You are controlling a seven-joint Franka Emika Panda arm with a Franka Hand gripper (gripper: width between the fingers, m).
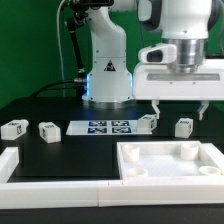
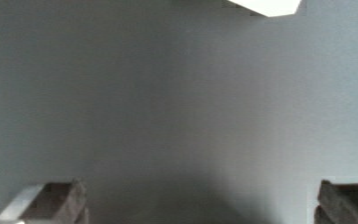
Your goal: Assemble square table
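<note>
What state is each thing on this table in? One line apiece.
gripper: open, empty, above the table
tabletop: lying flat, rim up, no legs fitted
four legs: loose on the table, none in a socket
marker board: lying flat on the table

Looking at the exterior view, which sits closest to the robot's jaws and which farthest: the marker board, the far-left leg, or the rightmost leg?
1. Rightmost leg: just below the open jaws, at the exterior view's right.
2. Marker board: mid-table.
3. Far-left leg: at the exterior view's left edge.
</note>
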